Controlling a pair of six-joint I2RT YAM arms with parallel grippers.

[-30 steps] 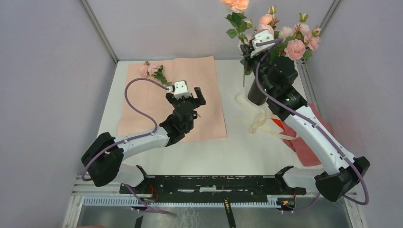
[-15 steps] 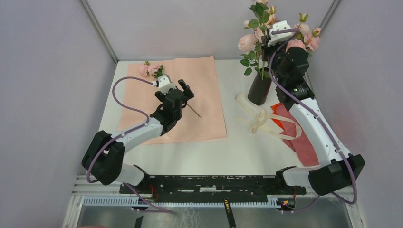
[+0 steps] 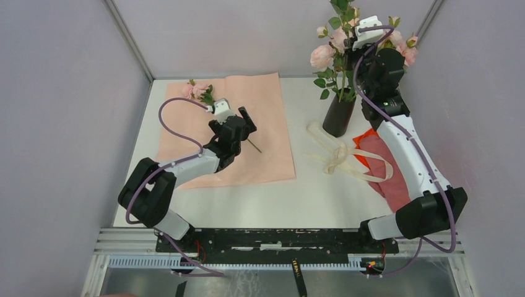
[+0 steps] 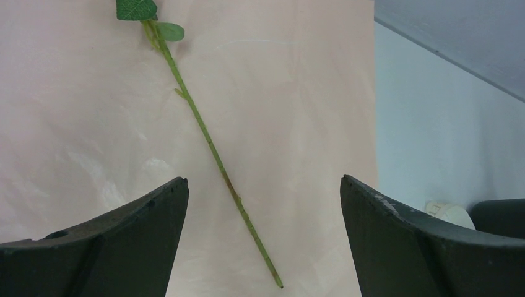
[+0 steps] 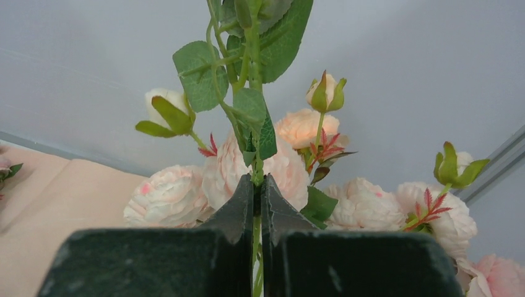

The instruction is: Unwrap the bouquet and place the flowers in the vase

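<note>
Your right claw (image 5: 257,185) has swung the flowers (image 3: 324,54) upright over the vase (image 3: 338,119) — pinching their stalk; your left claw (image 4: 263,185) hangs spread above a lone stem (image 4: 209,143) on the paper (image 3: 266,99).

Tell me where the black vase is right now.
In the top view the vase stands on the far right of the table, right of the pink paper and just behind the cream ribbon.
</note>
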